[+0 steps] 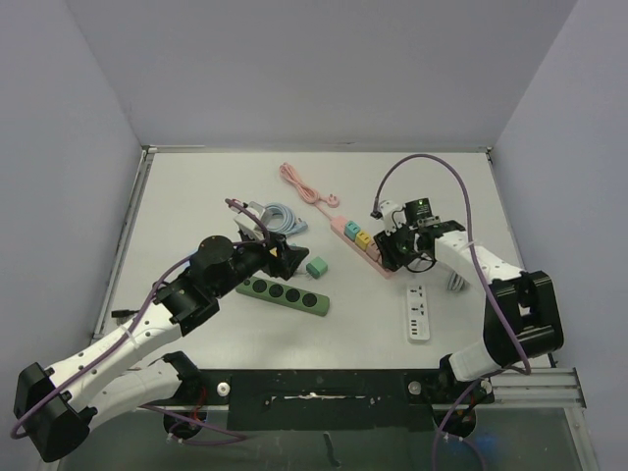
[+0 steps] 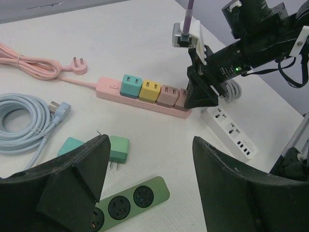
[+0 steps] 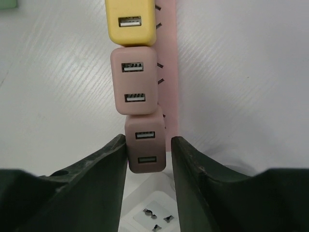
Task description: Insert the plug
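Note:
A pink power strip [image 1: 365,250] lies mid-table with several cube plugs seated in it: teal [image 2: 131,86], yellow [image 3: 130,21], pale pink [image 3: 133,79] and a brown plug [image 3: 146,145] at its end. My right gripper [image 3: 148,141] straddles the brown plug. Its left finger rests on the plug's side and a narrow gap shows at the right finger, so it is open. My left gripper [image 2: 149,142] hangs wide open and empty above a loose green plug [image 2: 118,149] and the end of a green power strip [image 2: 130,198].
A white power strip [image 1: 418,314] lies just beyond the pink strip's end, under the right gripper. A coiled blue cable [image 1: 280,218] and the pink strip's coiled cord [image 1: 304,184] lie at the back. A teal block [image 2: 71,145] sits beside the green plug.

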Controlling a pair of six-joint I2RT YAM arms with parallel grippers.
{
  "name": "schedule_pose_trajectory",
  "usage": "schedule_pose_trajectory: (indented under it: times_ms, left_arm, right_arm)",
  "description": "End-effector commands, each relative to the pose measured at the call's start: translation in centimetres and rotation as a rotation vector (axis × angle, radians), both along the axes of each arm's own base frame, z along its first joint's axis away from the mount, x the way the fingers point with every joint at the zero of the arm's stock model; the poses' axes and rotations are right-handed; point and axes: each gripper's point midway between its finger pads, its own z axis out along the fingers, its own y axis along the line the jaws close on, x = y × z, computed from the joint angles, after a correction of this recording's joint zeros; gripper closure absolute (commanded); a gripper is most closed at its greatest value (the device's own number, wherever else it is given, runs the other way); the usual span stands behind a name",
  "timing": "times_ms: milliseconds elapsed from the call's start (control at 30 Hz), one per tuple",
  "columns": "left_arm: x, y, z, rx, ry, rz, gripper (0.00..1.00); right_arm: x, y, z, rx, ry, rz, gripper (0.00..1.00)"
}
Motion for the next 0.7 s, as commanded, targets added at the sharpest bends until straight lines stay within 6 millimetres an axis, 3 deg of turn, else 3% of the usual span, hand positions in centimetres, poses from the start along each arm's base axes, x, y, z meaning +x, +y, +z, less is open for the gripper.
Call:
schedule_pose_trajectory:
  times_ms: [0, 100, 200, 467, 667]
  left_arm:
    - [0.6, 0.5, 2.1, -0.048, -0.058, 0.039, 0.33]
    - [0.8, 0.6, 2.2, -0.047, -0.060, 0.051, 0.33]
    - [0.9, 0.7, 2.1, -0.045, -0.060, 0.056, 0.33]
    - [1.0, 0.7, 1.7, -0.039, -0.054, 0.061, 0.33]
    - [1.0, 0.9, 1.5, -0.034, -0.051, 0.067, 0.33]
  right_arm:
    - [1.5, -1.5, 2.7, -0.031, -0.100, -0.066, 0.54]
    - [1.6, -0.7, 5.0, 0.029, -0.152, -0.051, 0.46]
    - [1.0, -0.1, 5.4, 0.052, -0.142, -0.015, 0.45]
    - [0.5, 0.2, 3.7, 0.019, -0.094, 0.036, 0.44]
    - [1.0, 0.4, 2.3, -0.009, -0.055, 0.054, 0.53]
